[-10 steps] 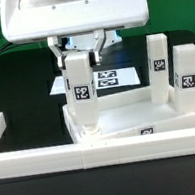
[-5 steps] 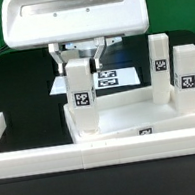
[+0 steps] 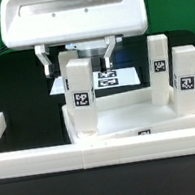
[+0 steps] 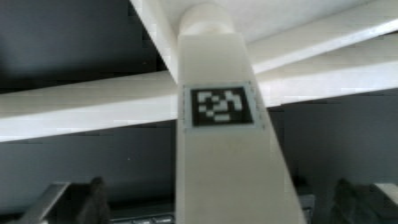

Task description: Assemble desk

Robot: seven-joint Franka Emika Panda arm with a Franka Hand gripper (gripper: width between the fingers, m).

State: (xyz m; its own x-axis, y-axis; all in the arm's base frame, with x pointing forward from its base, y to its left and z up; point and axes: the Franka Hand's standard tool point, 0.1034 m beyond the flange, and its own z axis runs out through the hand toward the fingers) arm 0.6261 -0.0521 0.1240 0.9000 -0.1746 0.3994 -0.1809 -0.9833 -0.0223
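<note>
Between the spread fingers of the arm's two-finger gripper (image 3: 77, 60) stands a short white square plastic leg (image 3: 81, 94) bearing a black-and-white tag, upright in a corner socket of the white rectangular tray-like desk top (image 3: 129, 116). The jaws stand wide to either side of the leg's upper end, clear of it, so the leg seems to stand on its own; judging by that, it is seated firmly enough to need no support. In the wrist view the tagged leg (image 4: 226, 130) runs straight down from the camera, a dark finger (image 4: 68, 200) off to each flank. Two more tagged legs (image 3: 160, 68) rise from the top's far side toward the exterior view's right. Behind lies the marker board (image 3: 111, 79); a low white border wall (image 3: 54, 158) runs along the front.
</note>
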